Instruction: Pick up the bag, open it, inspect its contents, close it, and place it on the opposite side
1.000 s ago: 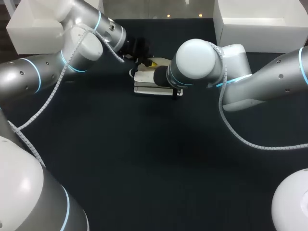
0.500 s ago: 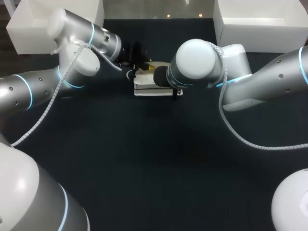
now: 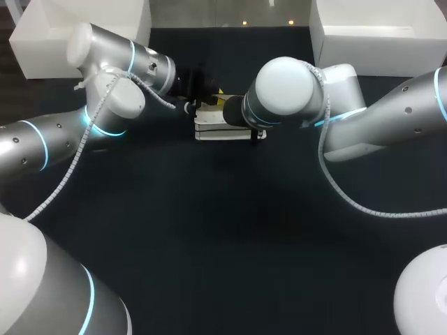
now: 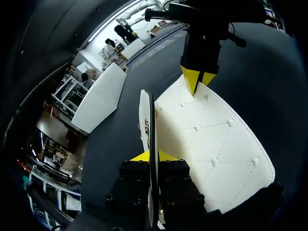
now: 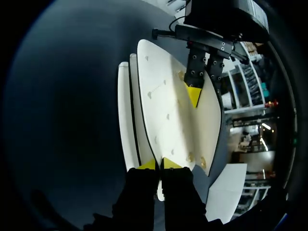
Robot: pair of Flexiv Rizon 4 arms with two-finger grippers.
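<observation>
The white quilted bag (image 3: pixel 222 128) lies at the back middle of the dark table. My left gripper (image 3: pixel 200 103) is at the bag's left end. In the left wrist view my left gripper (image 4: pixel 149 157) is shut on a thin white flap edge (image 4: pixel 144 115) that stands upright beside the quilted face (image 4: pixel 216 144). My right gripper (image 5: pixel 159 164) is shut on the opposite edge of the bag (image 5: pixel 161 103). In the head view it is hidden behind its own wrist (image 3: pixel 241 112). Each wrist view shows the other arm's yellow tips (image 4: pixel 197 79) (image 5: pixel 194 94) at the bag's far end.
A white box (image 3: pixel 49 38) stands at the back left and another white box (image 3: pixel 380 35) at the back right. My right arm's wrist (image 3: pixel 286 87) hangs over the bag's right part.
My left arm's elbow and wrist have swung toward the front, while its gripper stays at the bag's left end. The right arm and the bag have hardly moved.
</observation>
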